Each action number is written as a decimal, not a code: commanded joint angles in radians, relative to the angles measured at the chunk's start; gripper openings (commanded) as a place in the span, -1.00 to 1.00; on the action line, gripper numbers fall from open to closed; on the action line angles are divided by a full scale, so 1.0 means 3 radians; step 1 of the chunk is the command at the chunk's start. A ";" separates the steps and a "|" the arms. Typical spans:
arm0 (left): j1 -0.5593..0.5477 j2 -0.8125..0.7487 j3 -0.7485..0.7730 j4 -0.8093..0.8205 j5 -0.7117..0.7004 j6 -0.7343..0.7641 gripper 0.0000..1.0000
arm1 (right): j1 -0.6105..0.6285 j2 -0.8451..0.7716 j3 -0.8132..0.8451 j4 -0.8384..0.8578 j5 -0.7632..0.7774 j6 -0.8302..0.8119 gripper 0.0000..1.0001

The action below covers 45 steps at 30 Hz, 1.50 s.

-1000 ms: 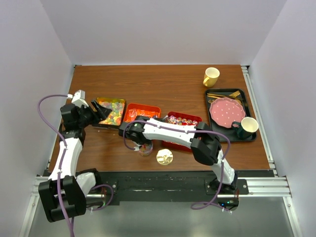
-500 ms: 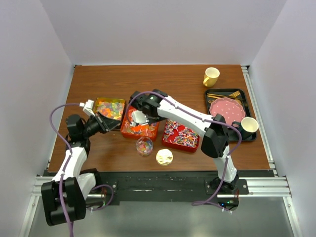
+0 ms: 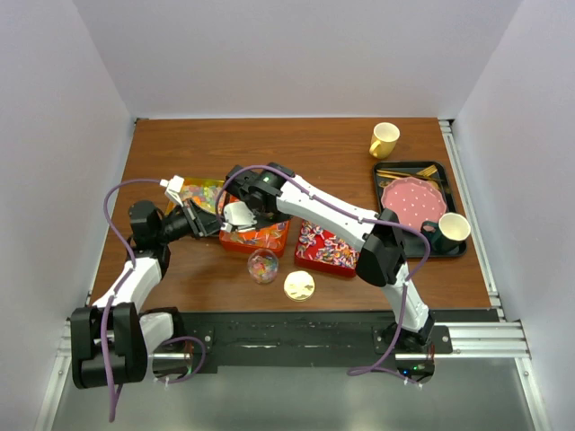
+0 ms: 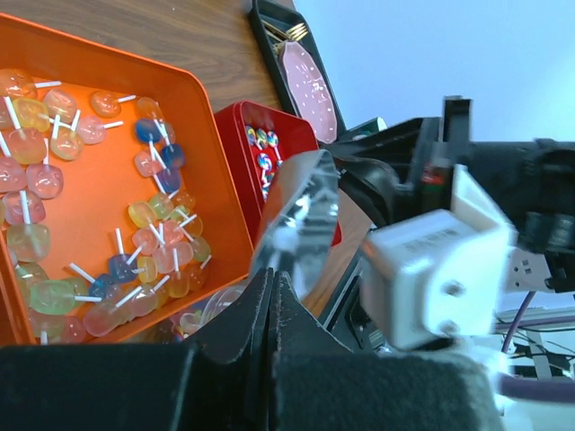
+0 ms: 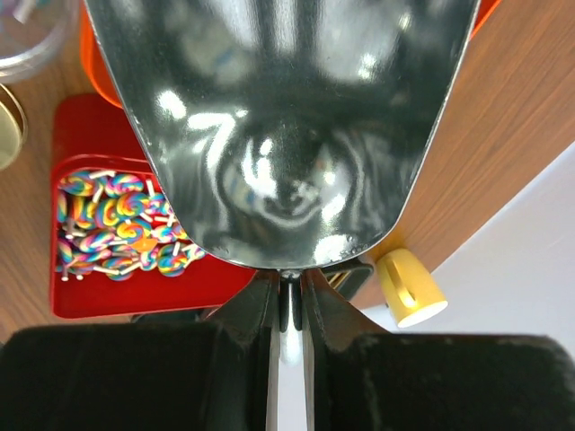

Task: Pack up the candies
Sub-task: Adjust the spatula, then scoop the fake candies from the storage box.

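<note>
The candies lie in three trays: gummy pieces in a dark tray [image 3: 199, 190], clear-wrapped sweets on sticks in an orange tray [image 3: 260, 237] [image 4: 99, 153], and swirled ones in a red tray [image 3: 325, 248] [image 5: 112, 229]. My right gripper [image 3: 253, 206] [image 5: 288, 292] is shut on the thin handle of a shiny metal scoop [image 3: 237, 215] [image 5: 278, 117], held over the orange tray's left end. The scoop's inside looks bare. My left gripper [image 3: 214, 224] [image 4: 272, 285] is shut with nothing in it, just left of the scoop [image 4: 301, 202]. A small clear jar [image 3: 263, 266] with some candies stands in front of the trays.
A round gold lid [image 3: 299, 285] lies right of the jar. At the right, a black tray [image 3: 397, 171] carries a pink dotted plate [image 3: 413, 203], gold cutlery and a dark cup [image 3: 449, 232]. A yellow mug [image 3: 384, 139] [image 5: 409, 287] stands behind it.
The right arm moved the scoop only a little, still over the orange tray. The left gripper closed and swung right, from the gummy tray to beside the scoop.
</note>
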 commanded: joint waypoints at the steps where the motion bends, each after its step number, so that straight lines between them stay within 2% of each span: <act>1: -0.0009 0.0126 0.0154 0.0035 -0.0014 0.0075 -1.00 | 0.0094 -0.0058 0.0376 -0.0478 -0.0305 0.0125 -1.00; 7: -0.0009 0.0146 0.0108 -0.0114 -0.0121 0.0244 -1.00 | 0.0155 -0.0385 0.0366 -0.0371 -0.0715 0.0100 -1.00; 10: 0.0027 0.0090 0.0103 -0.0170 -0.0157 0.0300 -1.00 | 0.0145 -0.0508 0.0233 -0.0330 -0.0726 0.0105 -1.00; 13: 0.0109 0.0014 0.0169 -0.0451 -0.0244 0.0443 -1.00 | 0.0115 -0.0600 0.0009 -0.0249 -0.0644 0.0023 -1.00; 16: 0.0211 -0.0129 0.0195 -0.0844 -0.0438 0.0622 -1.00 | 0.0058 -0.0657 -0.0018 -0.0238 -0.0613 -0.0089 -1.00; 19: 0.0359 -0.0380 0.0226 -0.1508 -0.0882 0.0816 -1.00 | 0.0012 -0.0606 -0.0063 -0.0243 -0.0368 -0.0309 -1.00; 20: 0.0370 -0.0466 0.0226 -0.1915 -0.1141 0.0878 -1.00 | -0.0018 -0.0590 -0.0089 -0.0233 -0.0348 -0.0426 -1.00; 22: 0.0380 -0.0559 0.0150 -0.2123 -0.1363 0.1001 -0.98 | -0.0115 -0.0488 -0.0069 -0.0248 -0.0291 -0.0524 -1.00; 23: 0.0380 -0.0585 0.0109 -0.2154 -0.1465 0.0986 -0.92 | -0.0136 -0.0417 -0.0023 -0.0278 -0.0235 -0.0615 -1.00; 24: 0.0385 -0.0580 0.0103 -0.2149 -0.1492 0.0910 -0.58 | -0.0156 -0.0361 0.0003 -0.0314 -0.0199 -0.0657 -1.00; 26: 0.0380 -0.0509 0.0103 -0.2164 -0.1543 0.0874 -0.27 | -0.0208 -0.0192 0.0089 -0.0355 -0.0087 -0.0728 -1.00; 27: 0.0380 -0.0483 0.0098 -0.2195 -0.1563 0.0802 -0.04 | -0.0223 -0.0146 0.0115 -0.0361 -0.0046 -0.0810 -1.00; 30: 0.0380 -0.0437 0.0027 -0.2236 -0.1558 0.0695 0.27 | -0.0259 0.0069 0.0253 -0.0345 0.0102 -0.0968 -1.00; 33: 0.0385 -0.0406 -0.0111 -0.2119 -0.1431 0.0465 0.39 | -0.0264 0.0268 0.0371 -0.0325 0.0261 -0.1122 -1.00; 37: 0.0380 -0.0289 -0.0219 -0.1909 -0.1221 0.0143 0.43 | -0.0264 0.0488 0.0504 -0.0304 0.0394 -0.1235 -1.00; 41: 0.0380 0.0023 -0.0250 -0.1725 -0.1068 -0.0118 0.44 | -0.0254 0.0693 0.0657 -0.0269 0.0583 -0.1347 -1.00; 45: 0.0385 0.0335 -0.0291 -0.1638 -0.1016 -0.0252 0.36 | -0.0208 0.0836 0.0652 -0.0151 0.0823 -0.1480 -1.00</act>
